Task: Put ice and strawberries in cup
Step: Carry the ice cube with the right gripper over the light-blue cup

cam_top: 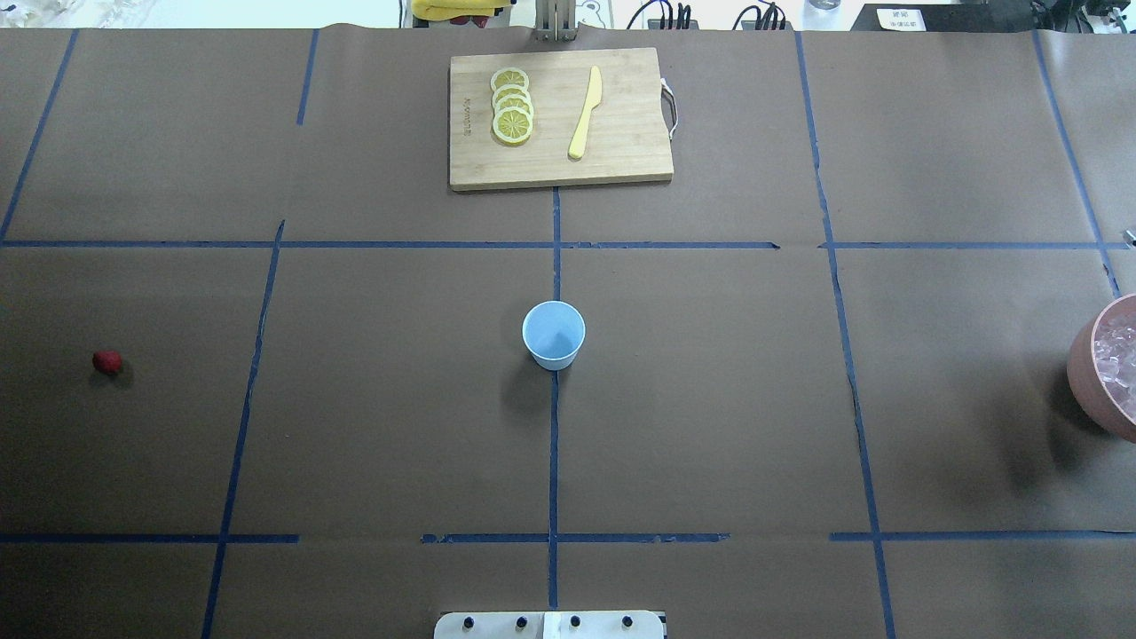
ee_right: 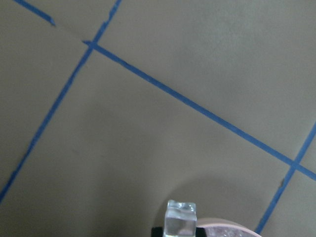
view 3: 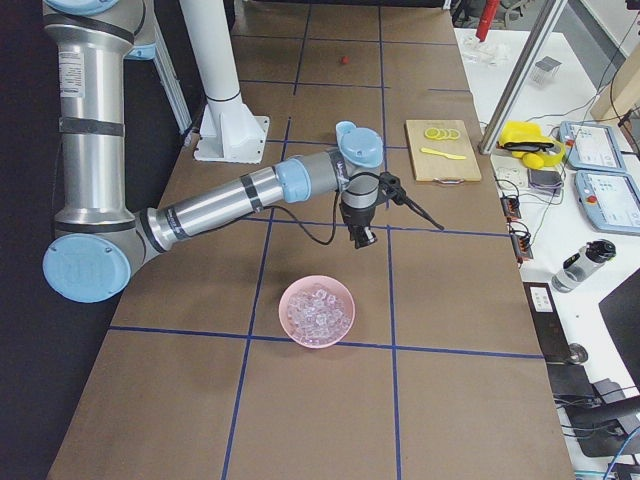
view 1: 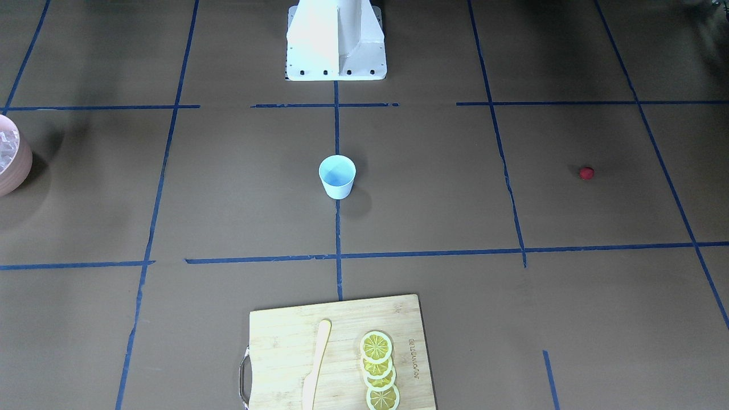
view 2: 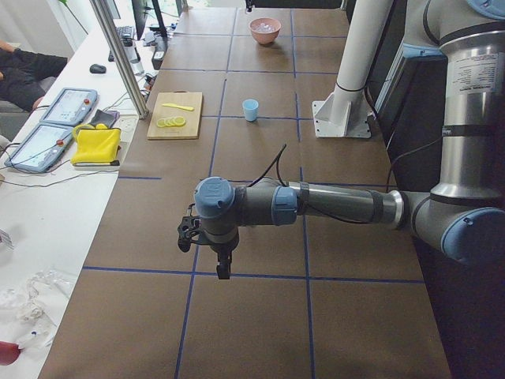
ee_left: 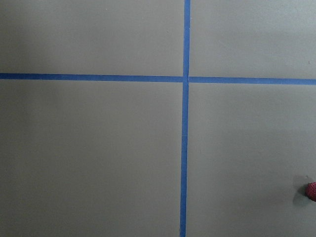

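Note:
The pale-blue cup (cam_top: 554,335) stands upright at the table's middle, also seen from the front (view 1: 337,176). The tiny red strawberry (cam_top: 107,361) lies alone on the robot's left side and shows at the left wrist view's right edge (ee_left: 311,190). Ice cubes (view 3: 318,310) fill the pink bowl (view 3: 300,335) on the robot's right side. My right gripper (view 3: 360,238) hangs above the table just beyond the bowl, shut on one clear ice cube (ee_right: 180,219). My left gripper (view 2: 223,272) hovers over the table's left end; I cannot tell whether it is open or shut.
A wooden cutting board (cam_top: 612,160) with lemon slices (cam_top: 512,105) and a yellow knife (cam_top: 586,111) lies at the far edge opposite the robot. The robot's base (cam_top: 548,625) is at the near edge. Blue tape lines cross the brown table.

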You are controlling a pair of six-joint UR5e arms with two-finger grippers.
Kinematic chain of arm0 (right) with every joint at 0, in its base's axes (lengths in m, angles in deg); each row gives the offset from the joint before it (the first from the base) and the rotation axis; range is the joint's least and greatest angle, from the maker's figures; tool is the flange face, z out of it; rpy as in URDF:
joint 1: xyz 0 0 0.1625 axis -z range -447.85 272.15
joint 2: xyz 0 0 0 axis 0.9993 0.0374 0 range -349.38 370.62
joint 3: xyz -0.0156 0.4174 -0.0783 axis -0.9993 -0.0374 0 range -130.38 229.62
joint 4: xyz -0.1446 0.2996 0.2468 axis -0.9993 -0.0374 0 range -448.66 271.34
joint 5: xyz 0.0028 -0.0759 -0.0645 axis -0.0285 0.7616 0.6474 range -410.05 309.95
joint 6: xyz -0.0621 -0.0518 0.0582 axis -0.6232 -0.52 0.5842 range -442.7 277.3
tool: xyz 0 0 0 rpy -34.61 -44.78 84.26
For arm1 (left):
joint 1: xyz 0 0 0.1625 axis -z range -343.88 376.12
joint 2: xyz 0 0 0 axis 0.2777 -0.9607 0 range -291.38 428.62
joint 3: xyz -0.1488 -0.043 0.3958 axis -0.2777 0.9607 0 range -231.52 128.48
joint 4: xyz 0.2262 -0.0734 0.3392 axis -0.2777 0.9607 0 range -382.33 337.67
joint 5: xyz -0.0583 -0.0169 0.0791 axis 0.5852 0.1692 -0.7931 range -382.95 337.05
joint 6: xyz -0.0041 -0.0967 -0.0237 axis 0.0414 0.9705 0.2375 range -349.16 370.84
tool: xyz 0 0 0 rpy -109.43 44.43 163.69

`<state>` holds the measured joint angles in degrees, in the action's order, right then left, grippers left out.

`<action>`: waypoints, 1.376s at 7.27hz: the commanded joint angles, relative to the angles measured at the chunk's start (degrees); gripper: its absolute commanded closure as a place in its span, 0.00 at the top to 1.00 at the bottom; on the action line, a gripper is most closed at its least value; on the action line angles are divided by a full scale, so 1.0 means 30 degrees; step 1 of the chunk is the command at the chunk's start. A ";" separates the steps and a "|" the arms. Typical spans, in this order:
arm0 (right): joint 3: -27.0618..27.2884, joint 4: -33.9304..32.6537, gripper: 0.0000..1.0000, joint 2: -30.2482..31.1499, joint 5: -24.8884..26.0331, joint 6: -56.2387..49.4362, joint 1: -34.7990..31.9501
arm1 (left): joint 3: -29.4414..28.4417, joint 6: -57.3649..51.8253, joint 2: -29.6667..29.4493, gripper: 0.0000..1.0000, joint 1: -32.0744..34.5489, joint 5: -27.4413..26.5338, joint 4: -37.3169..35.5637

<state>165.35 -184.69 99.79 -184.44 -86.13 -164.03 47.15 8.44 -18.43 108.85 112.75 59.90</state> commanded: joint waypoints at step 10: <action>-0.4495 -0.0159 0.00 -1.4015 0.9430 2.3846 1.5721 | -0.0370 0.0010 0.0014 1.00 -0.0029 0.0029 0.0070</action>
<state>154.90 -185.23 60.27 -158.34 -15.95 -118.72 46.11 8.47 -18.39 108.80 112.83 60.08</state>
